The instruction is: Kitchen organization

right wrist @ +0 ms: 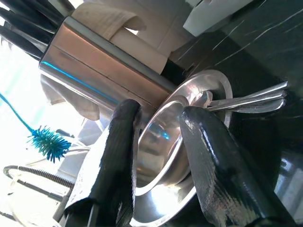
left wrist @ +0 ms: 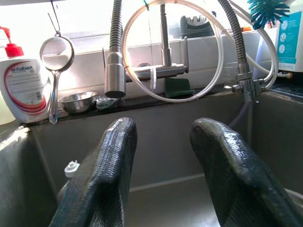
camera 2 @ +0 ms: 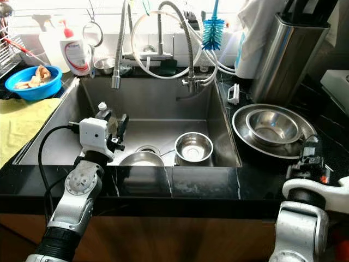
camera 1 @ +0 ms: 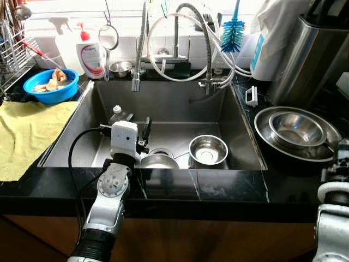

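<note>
My left gripper (left wrist: 161, 175) hangs open over the near edge of the sink (camera 1: 229, 125); my right gripper (right wrist: 161, 156) waits open beside the stacked dishes on the counter (camera 1: 229, 188).

In the basin I see a small steel bowl (camera 1: 208, 149) sitting upright near the drain, with a second, upturned bowl (camera 1: 157, 161) just beside it against the front wall, and a small bottle (camera 1: 116, 113) standing toward the left side behind my left wrist. My left fingers (left wrist: 102, 175) are spread with nothing between them, pointing at the pull-down faucet (camera 1: 138, 60). On the right counter a steel bowl (camera 2: 271, 125) rests inside a wide steel plate (camera 2: 242, 131), spoons (right wrist: 251, 99) lying across its rim; my right fingers stand apart just short of it. A blue bowl (camera 1: 52, 86), soap bottle (camera 1: 92, 54) and yellow cloth (camera 1: 27, 136) sit left of the sink.
</note>
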